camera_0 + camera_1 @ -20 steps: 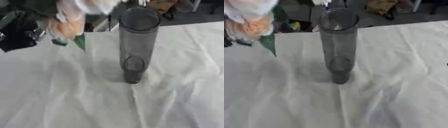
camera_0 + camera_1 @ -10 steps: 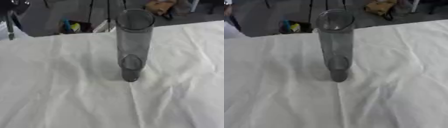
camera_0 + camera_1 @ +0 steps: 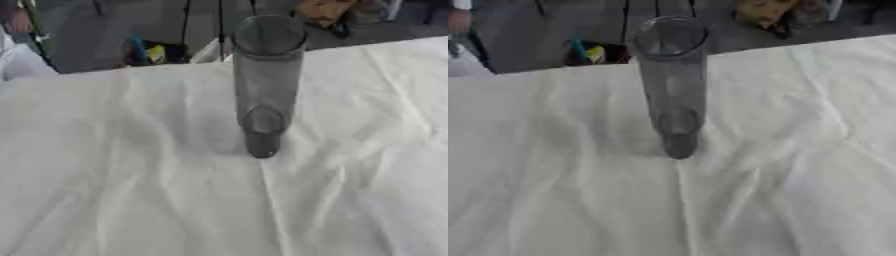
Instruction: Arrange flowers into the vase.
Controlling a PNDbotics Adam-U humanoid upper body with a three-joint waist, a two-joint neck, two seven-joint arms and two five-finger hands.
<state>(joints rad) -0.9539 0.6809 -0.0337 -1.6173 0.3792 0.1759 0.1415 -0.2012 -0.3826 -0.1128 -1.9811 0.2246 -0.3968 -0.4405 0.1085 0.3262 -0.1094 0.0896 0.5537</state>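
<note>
A tall grey see-through cylinder vase (image 3: 264, 85) stands upright near the middle of the table, on a wrinkled white cloth (image 3: 131, 175). Its round mouth faces up and nothing shows inside it. No flowers appear in either eye view. Neither of my hands shows in either view.
The cloth-covered table's far edge (image 3: 114, 72) runs across the top of the view. Beyond it lie a dark floor, thin stand legs, a yellow and blue object (image 3: 149, 50) and a brownish thing (image 3: 324, 10). A pale shape (image 3: 13, 60) sits at the far left edge.
One second ago my left hand held a bunch of pale orange and white flowers with green leaves at the upper left. That hand and the flowers have left the views. The vase has not moved.
</note>
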